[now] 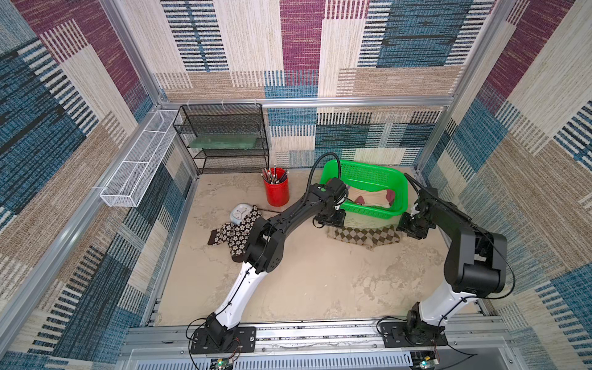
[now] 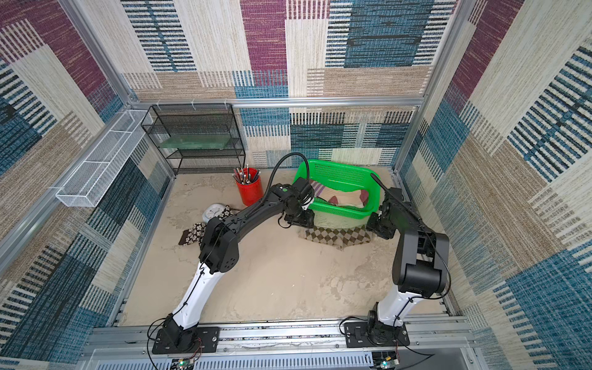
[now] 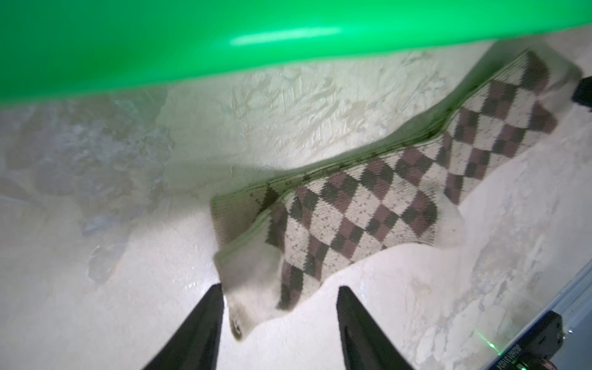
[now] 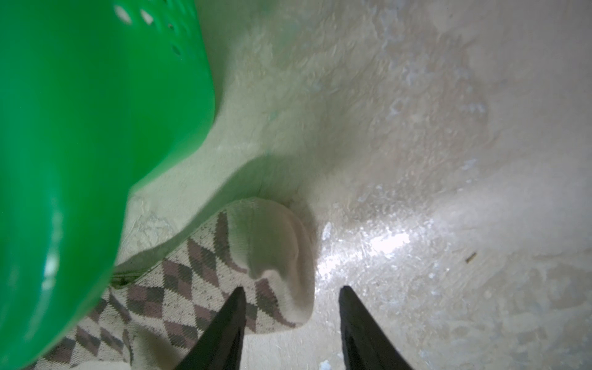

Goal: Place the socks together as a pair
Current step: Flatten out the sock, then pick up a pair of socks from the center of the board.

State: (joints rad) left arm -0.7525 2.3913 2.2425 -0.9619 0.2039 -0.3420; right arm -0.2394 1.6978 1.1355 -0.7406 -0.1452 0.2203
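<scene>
Tabletop (image 1: 320,282): argyle socks (image 1: 363,237) parallel to basket (image 1: 368,212)

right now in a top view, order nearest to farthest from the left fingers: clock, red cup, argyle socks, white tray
1. argyle socks, right beside
2. red cup, back left
3. clock, farther left
4. white tray, far left, raised

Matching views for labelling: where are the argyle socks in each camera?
In a top view: argyle socks lying just before green basket.
In a top view: socks, same spot.
Left wrist: socks between left hand and basket.
Right wrist: socks by right hand, beside basket.
Landmark: green basket.
</scene>
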